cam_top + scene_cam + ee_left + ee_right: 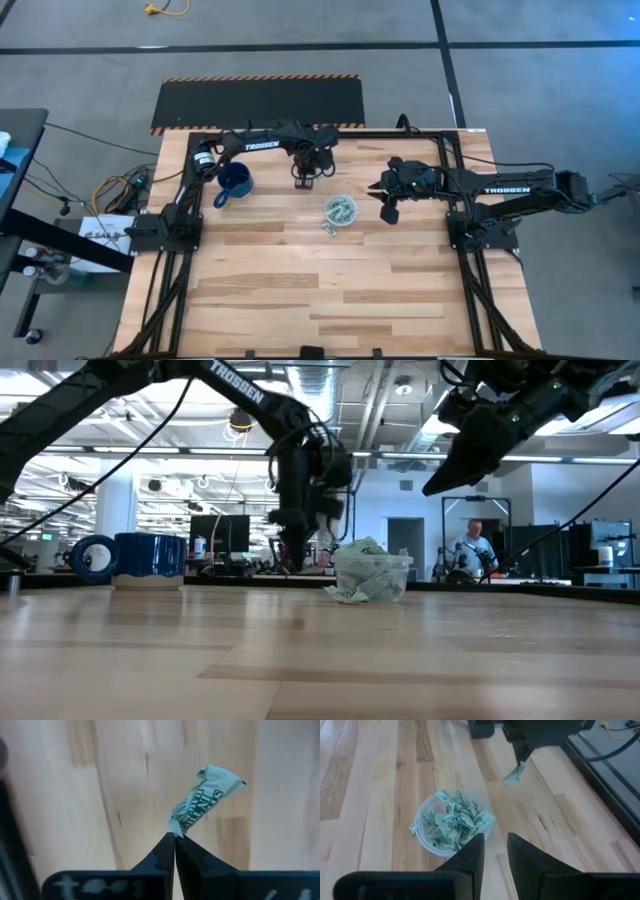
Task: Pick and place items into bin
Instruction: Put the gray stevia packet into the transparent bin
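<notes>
- left gripper [174, 836] clenched on one corner of a wrapped item [202, 802]; the item sticks out beyond the fingertips.
- in the high view it sits at about 10 o'clock from the bin [340, 210], near it.
- right gripper [495, 845] parted, holding nothing, at about 2 o'clock of the bin.

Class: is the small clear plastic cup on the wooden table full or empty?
Full: the clear plastic cup is heaped past its rim with crinkly green-and-white wrapped pieces, one lying beside it.

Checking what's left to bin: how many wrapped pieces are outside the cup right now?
2. One wrapped piece is pinched in the shut left gripper; one loose piece lies against the clear cup. Others may be hidden.
</notes>
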Controlling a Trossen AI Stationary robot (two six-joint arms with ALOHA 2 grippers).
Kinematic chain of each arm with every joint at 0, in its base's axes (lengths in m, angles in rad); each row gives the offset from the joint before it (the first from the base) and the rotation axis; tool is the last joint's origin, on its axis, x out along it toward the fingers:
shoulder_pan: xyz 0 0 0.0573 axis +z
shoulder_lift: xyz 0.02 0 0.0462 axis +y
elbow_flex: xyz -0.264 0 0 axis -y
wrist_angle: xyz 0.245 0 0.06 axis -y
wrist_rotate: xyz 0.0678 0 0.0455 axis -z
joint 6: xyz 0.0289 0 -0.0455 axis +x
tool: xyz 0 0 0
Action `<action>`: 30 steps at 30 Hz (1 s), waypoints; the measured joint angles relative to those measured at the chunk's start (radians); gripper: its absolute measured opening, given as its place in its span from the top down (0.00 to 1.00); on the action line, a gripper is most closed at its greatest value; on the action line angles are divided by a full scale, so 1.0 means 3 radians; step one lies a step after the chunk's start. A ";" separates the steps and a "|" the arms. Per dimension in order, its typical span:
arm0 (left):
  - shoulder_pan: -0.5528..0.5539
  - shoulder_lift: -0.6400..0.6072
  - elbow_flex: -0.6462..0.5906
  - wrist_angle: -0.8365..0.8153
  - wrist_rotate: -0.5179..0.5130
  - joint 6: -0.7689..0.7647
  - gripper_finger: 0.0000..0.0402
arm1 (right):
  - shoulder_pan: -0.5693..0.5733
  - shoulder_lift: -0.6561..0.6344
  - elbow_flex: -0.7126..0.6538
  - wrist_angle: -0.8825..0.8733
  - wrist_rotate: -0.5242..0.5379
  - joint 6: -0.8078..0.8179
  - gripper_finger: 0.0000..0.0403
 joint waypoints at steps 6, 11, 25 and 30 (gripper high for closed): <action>-0.0237 -0.0003 0.0387 -0.0117 0.0177 -0.0078 1.00 | 0.0000 0.0000 0.0000 -0.0125 0.0000 0.0001 0.81; -0.0459 -0.0005 0.0653 -0.0283 0.0229 -0.0185 1.00 | 0.0000 0.0000 0.0000 -0.0168 0.0001 0.0000 0.81; -0.1046 -0.0003 0.0729 -0.0251 0.0129 -0.0567 1.00 | 0.0000 0.0000 0.0000 -0.0173 0.0000 -0.0001 0.81; -0.1123 0.0080 0.0725 -0.0105 0.0051 -0.0634 1.00 | 0.0000 0.0000 0.0000 -0.0178 0.0000 0.0000 0.81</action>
